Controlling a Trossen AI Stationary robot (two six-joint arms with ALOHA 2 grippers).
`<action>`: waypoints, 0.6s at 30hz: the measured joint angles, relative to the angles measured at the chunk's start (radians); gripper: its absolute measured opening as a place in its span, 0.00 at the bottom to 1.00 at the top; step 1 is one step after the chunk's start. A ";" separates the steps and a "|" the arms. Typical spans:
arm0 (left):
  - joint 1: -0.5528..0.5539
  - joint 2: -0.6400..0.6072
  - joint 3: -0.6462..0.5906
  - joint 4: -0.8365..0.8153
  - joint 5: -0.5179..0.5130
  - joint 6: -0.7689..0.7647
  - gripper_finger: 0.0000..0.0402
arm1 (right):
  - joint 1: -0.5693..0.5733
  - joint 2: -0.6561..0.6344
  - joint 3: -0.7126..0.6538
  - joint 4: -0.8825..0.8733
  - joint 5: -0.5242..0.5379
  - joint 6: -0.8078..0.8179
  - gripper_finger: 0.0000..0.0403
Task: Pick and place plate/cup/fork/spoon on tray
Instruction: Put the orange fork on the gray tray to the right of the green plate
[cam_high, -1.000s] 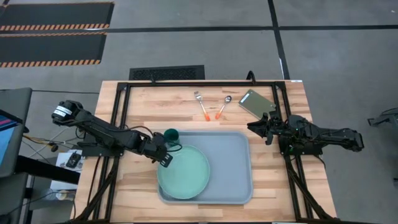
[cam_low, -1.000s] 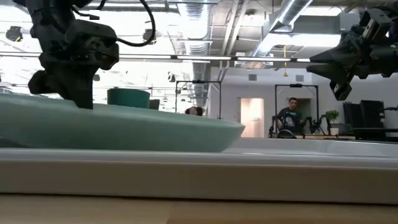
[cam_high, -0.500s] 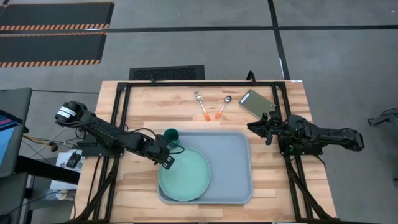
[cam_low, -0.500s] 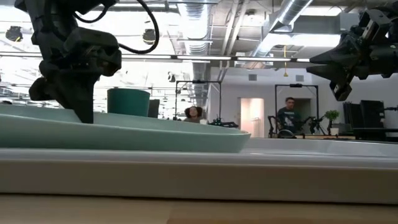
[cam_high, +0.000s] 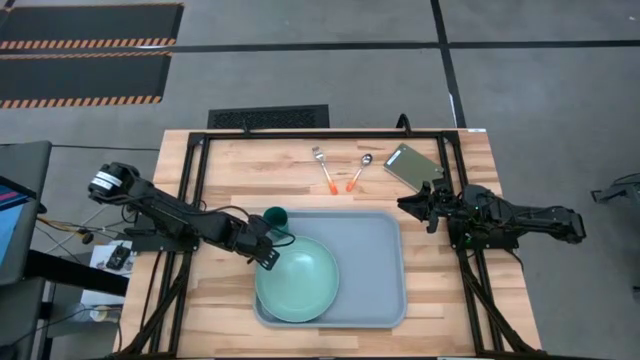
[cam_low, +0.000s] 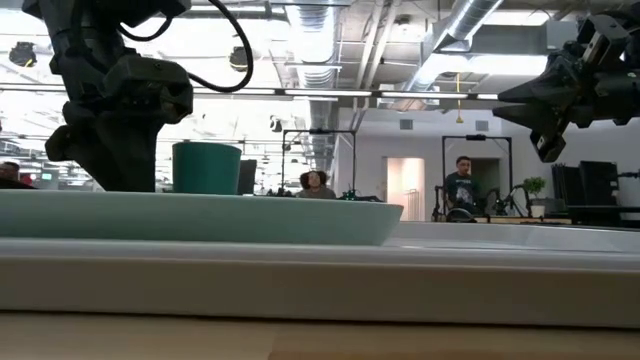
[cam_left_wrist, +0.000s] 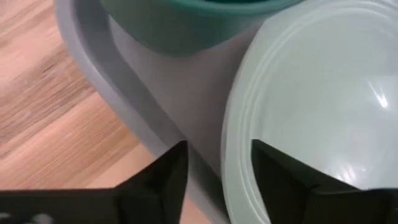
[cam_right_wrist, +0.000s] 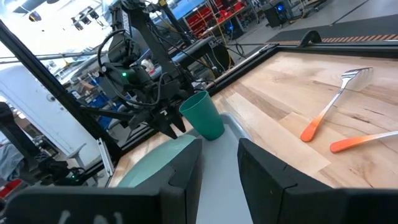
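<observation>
The mint-green plate (cam_high: 297, 283) lies level in the left half of the pale blue-grey tray (cam_high: 380, 262). The teal cup (cam_high: 275, 218) stands upright in the tray's far left corner. My left gripper (cam_left_wrist: 217, 180) is open at the plate's far left rim (cam_left_wrist: 233, 155), one finger over the plate's inside and one over the tray's wall. The fork (cam_high: 322, 166) and the spoon (cam_high: 359, 172) lie on the wood beyond the tray. My right gripper (cam_high: 407, 208) hangs open in the air by the tray's far right corner.
A small green-grey flat rectangle (cam_high: 412, 165) lies at the far right of the table, close to my right arm. The right half of the tray is bare. Black frame rails (cam_high: 190, 200) run along the table's sides. People show in the room behind (cam_low: 462, 190).
The plate's left rim, which was raised so that the plate slanted, has come down, and the plate now lies level in the tray. My left gripper has gone down with it a little. My right arm has kept still.
</observation>
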 joint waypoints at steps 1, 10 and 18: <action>0.000 -0.002 0.001 0.000 0.000 0.000 0.45 | 0.000 0.000 0.000 0.000 0.000 0.000 0.32; 0.000 -0.084 0.003 -0.044 0.037 0.015 0.56 | 0.000 0.000 -0.001 0.024 -0.001 0.011 0.32; 0.000 -0.229 0.003 -0.125 0.015 0.029 0.56 | 0.000 0.000 -0.001 0.101 -0.002 0.032 0.32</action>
